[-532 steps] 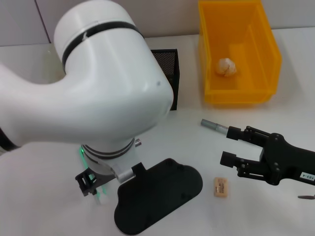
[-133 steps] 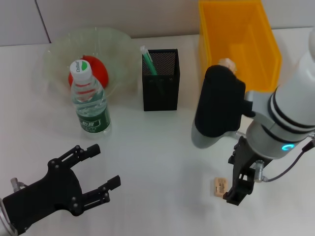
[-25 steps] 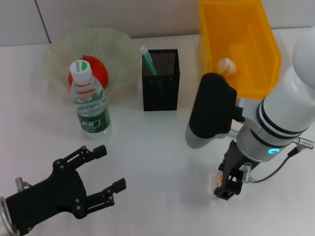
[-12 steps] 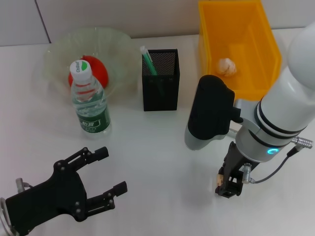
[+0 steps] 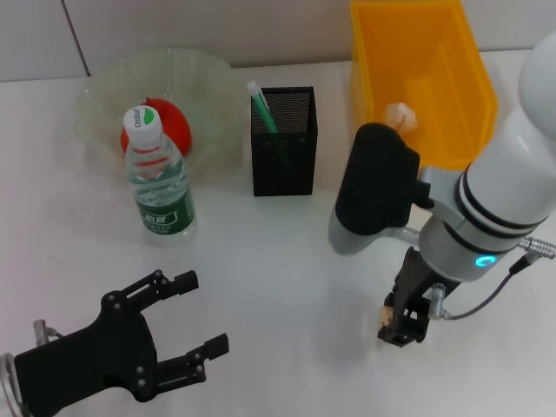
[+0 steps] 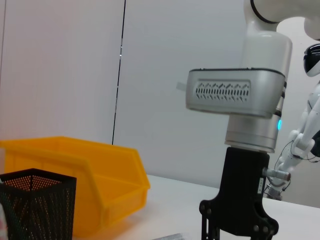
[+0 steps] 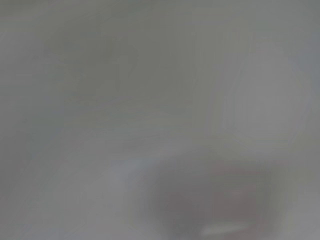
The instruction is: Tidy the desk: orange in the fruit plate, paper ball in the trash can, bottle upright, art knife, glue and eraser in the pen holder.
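The right gripper (image 5: 401,328) points straight down at the desk (image 5: 278,261), its fingertips at the surface with the eraser (image 5: 384,322) showing as a tan sliver at their left edge; compared with half a second earlier it sits at almost the same spot, while the wrist and the white forearm above it have shifted slightly toward the trash can (image 5: 422,87). Whether its fingers have closed on the eraser cannot be told from the head view, and the right wrist view gives only a grey blur. The left gripper (image 5: 201,314) hangs low on the near left of the desk, fingers spread apart and holding nothing; since the earlier frame it has drifted a little nearer and to the right. Well behind the right gripper and to its left stands the pen holder (image 5: 283,139) with a green-and-white stick inside it. The paper ball (image 5: 400,114) lies in the trash can, partly hidden by the right arm's black housing. Behind the left gripper the bottle (image 5: 159,174) stands upright, and just behind it the orange (image 5: 169,126) rests in the fruit plate (image 5: 104,95). None of these has moved.
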Controlling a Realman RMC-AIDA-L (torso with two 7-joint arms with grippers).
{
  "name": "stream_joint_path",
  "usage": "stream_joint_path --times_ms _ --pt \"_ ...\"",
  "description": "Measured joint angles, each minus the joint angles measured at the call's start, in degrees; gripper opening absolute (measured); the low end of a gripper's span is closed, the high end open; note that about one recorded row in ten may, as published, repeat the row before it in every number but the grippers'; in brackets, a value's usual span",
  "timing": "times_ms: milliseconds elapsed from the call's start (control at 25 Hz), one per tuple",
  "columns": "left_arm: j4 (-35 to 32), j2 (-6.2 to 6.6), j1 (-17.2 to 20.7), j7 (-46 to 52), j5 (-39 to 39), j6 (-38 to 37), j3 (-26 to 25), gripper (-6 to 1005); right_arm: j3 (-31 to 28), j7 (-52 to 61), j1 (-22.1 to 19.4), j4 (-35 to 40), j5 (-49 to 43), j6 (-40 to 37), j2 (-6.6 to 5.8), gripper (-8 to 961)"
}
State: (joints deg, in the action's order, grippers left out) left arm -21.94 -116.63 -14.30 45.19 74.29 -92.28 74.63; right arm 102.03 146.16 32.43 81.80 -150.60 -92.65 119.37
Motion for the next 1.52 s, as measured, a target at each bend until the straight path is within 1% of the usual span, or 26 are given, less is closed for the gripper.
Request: stream_joint_path --times_ms 200,240,280,320,360,480,600,640,680,800,840,880,920,1000,1040,1080,1160,1240,1280,1440,1520 --pt "-0.44 0.22 0.17 0.43 0.00 -0.05 -0.10 844 -3.61 -0.35 -0.27 3.07 0.13 -1.90 -0.02 396" --pt "-0.47 0.44 0.12 0.73 0.00 0.11 -0.07 844 -5.78 -0.61 -0.52 5.22 0.14 -3.18 -0.03 395" --pt "-0.47 0.44 0.12 0.73 0.00 0.11 -0.07 844 -5.78 -0.61 -0.52 5.22 0.14 -3.18 -0.03 395" --pt "-0.47 0.56 0.12 0.78 0.00 0.18 -0.05 844 -8.21 -0.72 -0.58 7.66 0.14 -4.44 -0.10 395" --pt "-0.47 0.56 0.12 0.78 0.00 0.18 -0.05 844 -8.21 -0.72 -0.58 7.66 0.14 -4.44 -0.10 395" --pt "-0.47 0.68 0.23 0.78 0.00 0.29 -0.07 844 -13.11 -1.14 -0.29 12.00 0.15 -6.35 -0.18 394" --pt "-0.47 0.73 0.24 0.83 -0.01 0.32 -0.09 844 -18.19 -1.23 0.91 15.28 -0.01 -6.94 -0.19 395" --pt "-0.47 0.72 0.14 0.86 -0.02 0.39 -0.10 844 -21.20 -1.06 1.97 16.29 -0.22 -6.63 -0.19 396" --pt "-0.47 0.72 0.14 0.86 -0.02 0.39 -0.10 844 -21.20 -1.06 1.97 16.29 -0.22 -6.63 -0.19 398" --pt "-0.47 0.68 -0.05 0.87 -0.02 0.52 -0.04 844 -25.43 -0.95 3.78 16.72 -0.23 -4.63 -0.17 403" --pt "-0.47 0.67 -0.09 0.87 -0.03 0.53 0.00 844 -26.80 -0.92 4.86 16.13 -0.10 -2.49 -0.19 405" --pt "-0.47 0.68 -0.10 0.88 -0.03 0.56 0.04 844 -26.80 -0.92 4.86 16.13 -0.10 -2.49 -0.19 406" --pt "-0.47 0.69 -0.12 0.94 -0.02 0.57 0.05 844 -27.36 -0.90 5.85 14.84 -0.07 0.36 -0.19 408" --pt "-0.47 0.72 -0.12 1.18 -0.03 0.59 -0.04 844 -27.44 -0.89 6.27 13.96 -0.04 1.79 -0.19 411" --pt "-0.47 0.72 -0.12 1.30 -0.03 0.67 -0.09 844 -27.22 -0.88 7.30 11.52 0.06 4.72 -0.17 413" --pt "-0.47 0.72 -0.12 1.30 -0.03 0.67 -0.09 844 -27.22 -0.88 7.30 11.52 0.06 4.72 -0.17 415" --pt "-0.47 0.69 -0.11 1.31 -0.02 0.87 -0.10 844 -26.85 -0.91 8.24 8.60 0.14 7.44 -0.06 418" --pt "-0.47 0.59 -0.11 1.31 -0.02 1.14 0.02 844 -26.28 -1.22 9.38 4.00 1.08 11.76 0.03 421" --pt "-0.47 0.59 -0.11 1.31 -0.02 1.14 0.02 844 -26.28 -1.22 9.38 4.00 1.08 11.76 0.03 423" --pt "-0.47 0.53 -0.18 1.37 -0.02 1.31 0.21 844 -25.35 -1.59 10.88 -1.11 2.26 16.51 -0.11 429" --pt "-0.47 0.53 -0.18 1.37 -0.02 1.37 0.15 844 -25.01 -1.75 11.11 -2.15 2.28 17.53 -0.11 433"
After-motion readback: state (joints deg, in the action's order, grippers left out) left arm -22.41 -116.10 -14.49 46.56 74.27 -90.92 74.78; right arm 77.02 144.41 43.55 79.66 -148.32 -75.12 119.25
